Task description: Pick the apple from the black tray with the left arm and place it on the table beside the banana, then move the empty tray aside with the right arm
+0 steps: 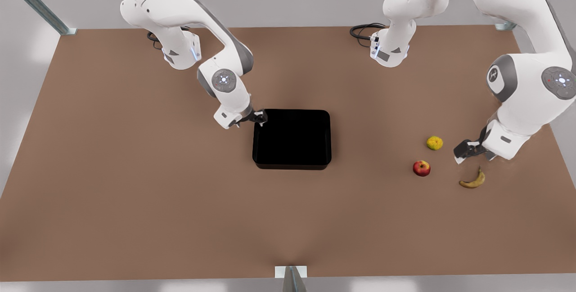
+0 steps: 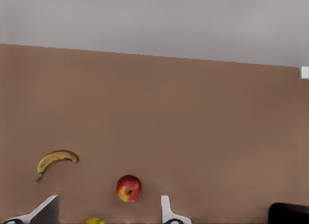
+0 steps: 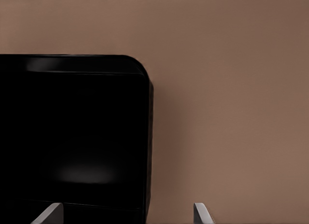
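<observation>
In the front view, you could see the apple [image 1: 421, 168] already sitting on the desk [image 1: 135, 193], near the banana [image 1: 472, 180] and below a round yellow-green fruit [image 1: 434, 142]. The left claw [image 1: 464, 151] hung just above the desk between those fruits, with nothing in it. The black tray [image 1: 291, 139] sat empty in the middle of the desk, and the right claw [image 1: 259, 118] was right at its top corner on the front view's left. In the left wrist view, the apple [image 2: 129, 188] lay between the two spread fingertips [image 2: 165, 207] but farther out, not touched, so that claw was let go. In the right wrist view, the tray [image 3: 72, 137] looked empty, and the fingertips [image 3: 202, 213] stood wide apart with the tray's rim between them, not yet squeezed. So, to my eye, your apple part was done. What was left was to grab the tray and move it aside.
</observation>
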Tool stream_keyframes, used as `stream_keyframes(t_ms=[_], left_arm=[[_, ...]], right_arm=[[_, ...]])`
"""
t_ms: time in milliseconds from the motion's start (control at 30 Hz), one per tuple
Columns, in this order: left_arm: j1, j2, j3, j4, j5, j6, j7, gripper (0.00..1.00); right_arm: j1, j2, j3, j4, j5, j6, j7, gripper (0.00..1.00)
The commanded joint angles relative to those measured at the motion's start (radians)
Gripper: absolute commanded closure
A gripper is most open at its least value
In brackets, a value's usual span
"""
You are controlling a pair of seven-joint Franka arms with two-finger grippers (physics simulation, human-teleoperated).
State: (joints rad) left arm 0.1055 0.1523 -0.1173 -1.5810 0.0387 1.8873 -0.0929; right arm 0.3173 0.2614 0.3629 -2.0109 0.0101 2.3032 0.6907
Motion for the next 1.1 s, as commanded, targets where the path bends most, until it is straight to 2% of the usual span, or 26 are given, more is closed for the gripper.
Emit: stream_keyframes(t_ms=[0, 33, 67, 233, 467, 533, 667, 767, 933, 1067], left_arm=[[-0.019, -0.036, -0.002, -0.062, -0.066, -0.111, 0.180, 0.00], [-0.023, 0.044, -0.001, -0.034, -0.079, -0.106, 0.167, 0.00], [-0.013, 0.056, 0.005, -0.005, -0.082, -0.108, 0.173, 0.00], [-0.016, 0.072, 0.004, 0.007, -0.080, -0.103, 0.171, 0.00], [-0.016, 0.087, 0.004, 0.026, -0.082, -0.103, 0.170, 0.00], [-0.015, 0.087, 0.005, 0.026, -0.080, -0.103, 0.174, 0.00], [-0.016, 0.087, 0.005, 0.026, -0.074, -0.103, 0.170, 0.00], [-0.016, 0.088, 0.005, 0.026, -0.071, -0.103, 0.167, 0.00], [-0.016, 0.090, 0.005, 0.026, -0.068, -0.103, 0.165, 0.00], [-0.018, 0.092, 0.005, 0.026, -0.068, -0.103, 0.165, 0.00]], right_arm=[[-0.001, 0.030, 0.001, 0.000, -0.019, 0.160, 0.474, 0.00], [0.000, 0.048, 0.001, 0.000, -0.022, 0.165, 0.472, 0.00], [0.000, 0.065, 0.001, 0.000, -0.054, 0.165, 0.474, 0.00], [0.006, 0.145, 0.001, -0.002, -0.119, 0.236, 0.472, 0.00], [0.006, 0.240, 0.019, -0.002, -0.320, 0.240, 0.474, 0.00], [0.005, 0.260, 0.019, -0.002, -0.334, 0.240, 0.467, 0.04], [-0.004, 0.262, 0.021, 0.000, -0.332, 0.239, 0.463, 0.49], [-0.004, 0.260, 0.025, 0.004, -0.332, 0.236, 0.458, 0.71], [-0.006, 0.260, 0.039, 0.011, -0.326, 0.229, 0.454, 0.89], [-0.027, 0.170, 0.071, 0.017, -0.323, 0.125, 0.415, 0.89]])
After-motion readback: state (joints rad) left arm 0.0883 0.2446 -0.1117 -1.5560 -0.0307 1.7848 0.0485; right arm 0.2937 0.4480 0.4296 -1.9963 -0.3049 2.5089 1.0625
